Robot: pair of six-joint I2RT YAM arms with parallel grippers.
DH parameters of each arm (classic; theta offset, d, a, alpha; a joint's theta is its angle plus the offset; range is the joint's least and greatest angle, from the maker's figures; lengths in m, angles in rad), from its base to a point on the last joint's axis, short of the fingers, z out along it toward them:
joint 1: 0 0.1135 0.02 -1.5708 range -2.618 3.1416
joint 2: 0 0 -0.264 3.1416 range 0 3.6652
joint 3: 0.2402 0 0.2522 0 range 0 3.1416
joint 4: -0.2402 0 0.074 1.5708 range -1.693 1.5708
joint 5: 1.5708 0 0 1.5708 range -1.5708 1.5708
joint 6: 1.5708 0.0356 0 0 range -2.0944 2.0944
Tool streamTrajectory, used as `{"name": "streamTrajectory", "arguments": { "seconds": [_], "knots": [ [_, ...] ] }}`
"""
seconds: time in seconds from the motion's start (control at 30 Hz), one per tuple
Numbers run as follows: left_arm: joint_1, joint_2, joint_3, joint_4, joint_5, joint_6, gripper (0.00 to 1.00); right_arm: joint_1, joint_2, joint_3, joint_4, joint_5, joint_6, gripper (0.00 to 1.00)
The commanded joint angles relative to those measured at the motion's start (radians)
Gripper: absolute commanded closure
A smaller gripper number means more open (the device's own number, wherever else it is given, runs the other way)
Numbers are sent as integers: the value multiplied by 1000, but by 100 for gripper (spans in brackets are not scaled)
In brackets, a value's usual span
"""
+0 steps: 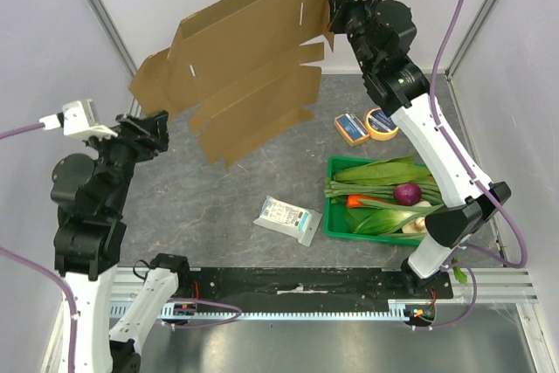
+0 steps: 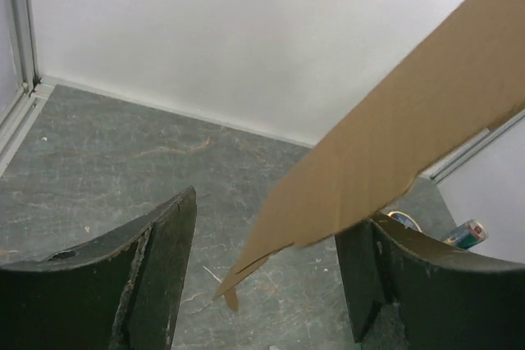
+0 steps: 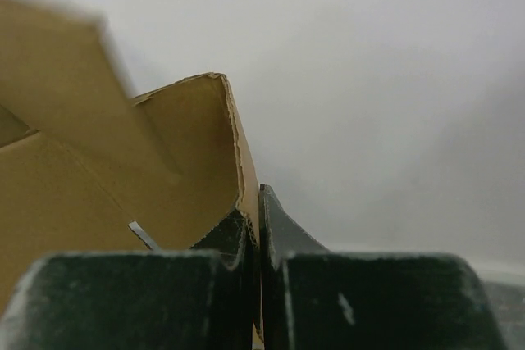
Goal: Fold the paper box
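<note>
The paper box [image 1: 249,50] is a large flat brown cardboard sheet with flaps, held tilted in the air over the back of the table. My right gripper [image 1: 334,8] is shut on its upper right edge; in the right wrist view the cardboard edge [image 3: 246,170] is pinched between the fingers [image 3: 261,227]. My left gripper [image 1: 150,124] is open just below the sheet's lower left corner. In the left wrist view the cardboard [image 2: 394,145] hangs between the spread fingers [image 2: 168,260], which do not grip it.
A green crate [image 1: 336,220] of vegetables stands at the right. A white-and-blue packet [image 1: 288,218] lies at the front middle. A tape roll and a small blue item lie behind the crate. White walls and metal posts enclose the table.
</note>
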Motion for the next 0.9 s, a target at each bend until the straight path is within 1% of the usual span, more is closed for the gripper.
{"name": "streamTrajectory", "arguments": {
  "seconds": [0.0, 0.1, 0.13, 0.17, 0.23, 0.27, 0.3, 0.33, 0.37, 0.4, 0.43, 0.47, 0.5, 0.53, 0.57, 0.6, 0.63, 0.67, 0.7, 0.73, 0.77, 0.8, 0.87],
  "knots": [
    [1, 85, 39, 31, 44, -30, 27, -8, -56, -60, -27, -50, 130, 100],
    [3, 126, 8, 56, 84, -16, 29, -39, -85, -138, -29, -103, 170, 100],
    [1, 138, -4, 77, 122, -2, 30, -47, -92, -157, -29, -120, 184, 100],
    [1, 143, -45, 130, 139, 7, 30, -67, -102, -192, -29, -145, 196, 100],
    [1, 154, -87, 186, 159, 30, 35, -81, -116, -232, -15, -203, 222, 100],
    [1, 171, -111, 219, 159, 38, 43, -88, -133, -270, -14, -217, 228, 100],
    [1, 177, -120, 236, 146, 46, 49, -91, -141, -287, -8, -232, 233, 100],
    [3, 184, -130, 252, 136, 65, 63, -94, -158, -307, 3, -261, 237, 100],
    [3, 194, -149, 276, 133, 82, 71, -104, -167, -342, 5, -261, 237, 100],
    [3, 200, -159, 327, 135, 101, 77, -108, -176, -359, 6, -295, 240, 100],
    [3, 204, -168, 359, 141, 148, 86, -114, -194, -378, 9, -310, 231, 100],
    [3, 211, -180, 385, 147, 176, 89, -126, -204, -422, 17, -349, 216, 100],
    [3, 227, -185, 436, 168, 209, 90, -133, -214, -448, 29, -375, 192, 94],
    [3, 241, -189, 450, 175, 271, 97, -139, -224, -470, 49, -402, 155, 89],
    [4, 256, -177, 454, 182, 300, 98, -153, -222, -493, 48, -477, 71, 83],
    [4, 281, -168, 462, 204, 355, 98, -159, -221, -493, 39, -510, 11, 69],
    [6, 290, -154, 467, 223, 383, 98, -162, -214, -488, -16, -533, -43, 62],
    [4, 298, -147, 465, 243, 409, 98, -163, -213, -462, -55, -533, -151, 56],
    [4, 301, -142, 465, 283, 465, 98, -165, -211, -449, -90, -522, -204, 44],
    [4, 295, -136, 461, 296, 486, 98, -165, -220, -436, -143, -516, -247, 37],
    [6, 287, -136, 459, 302, 504, 98, -166, -227, -416, -159, -504, -304, 30],
    [6, 277, -137, 453, 299, 538, 98, -166, -237, -406, -170, -478, -365, 16],
    [6, 240, -143, 428, 296, 566, 98, -168, -251, -358, -191, -478, -433, 9]
  ]
}}
